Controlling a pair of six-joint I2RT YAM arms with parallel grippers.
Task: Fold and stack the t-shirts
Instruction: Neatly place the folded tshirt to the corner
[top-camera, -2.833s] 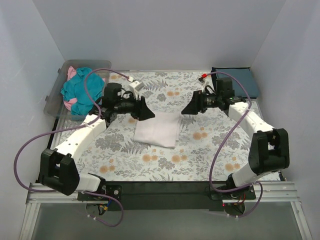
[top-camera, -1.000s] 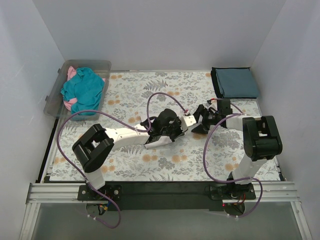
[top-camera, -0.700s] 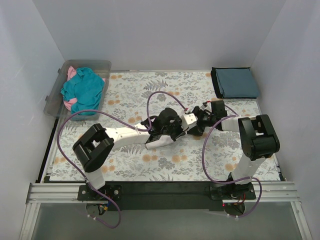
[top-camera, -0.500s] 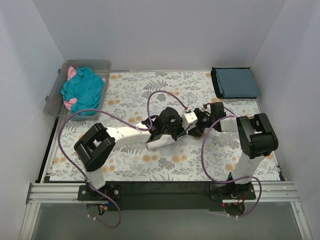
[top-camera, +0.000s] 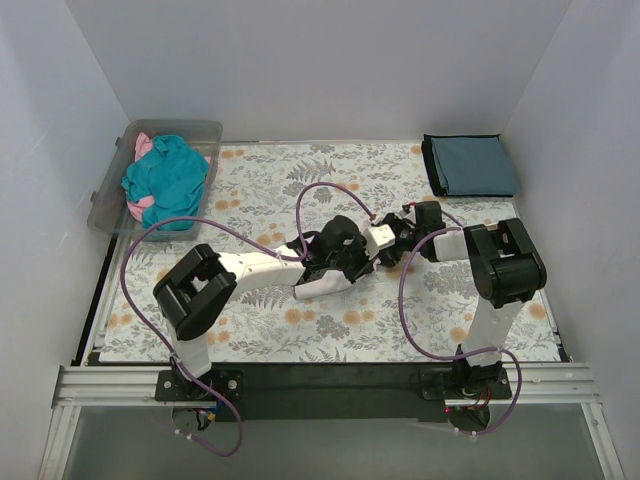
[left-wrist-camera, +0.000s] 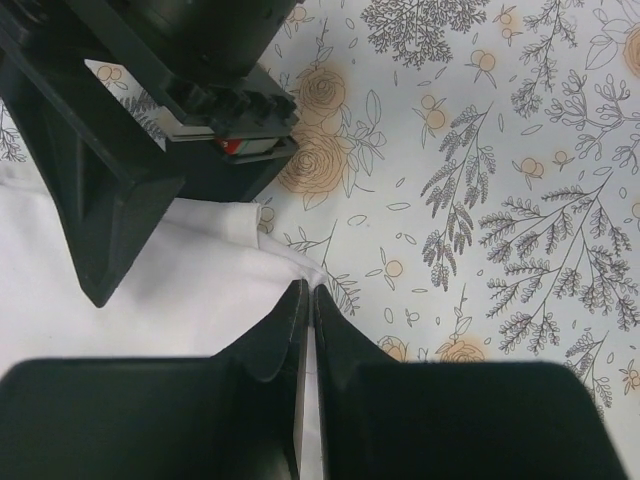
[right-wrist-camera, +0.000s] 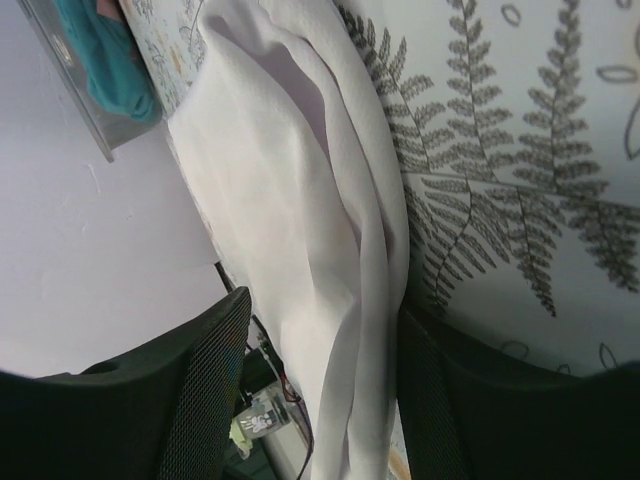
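Left fingers (left-wrist-camera: 262, 345) tight together on edge of white t-shirt (left-wrist-camera: 195, 290); right fingers (right-wrist-camera: 195, 400) apart, astride its fold.

- A robotics lab test cell is shown, not a home.
- The counter (top-camera: 330, 378) is boxed in on three sides by plain white walls (top-camera: 300, 60).
- A left arm (top-camera: 250, 268) and a right arm (top-camera: 500, 270) are bolted beside an aluminium rail (top-camera: 110, 385), with purple cables (top-camera: 140, 250) left looping.
- A floral cover (top-camera: 300, 325) is spread as a work surface.
- Crumpled t-shirts (top-camera: 165, 180) are kept in a clear bin (top-camera: 110, 205).
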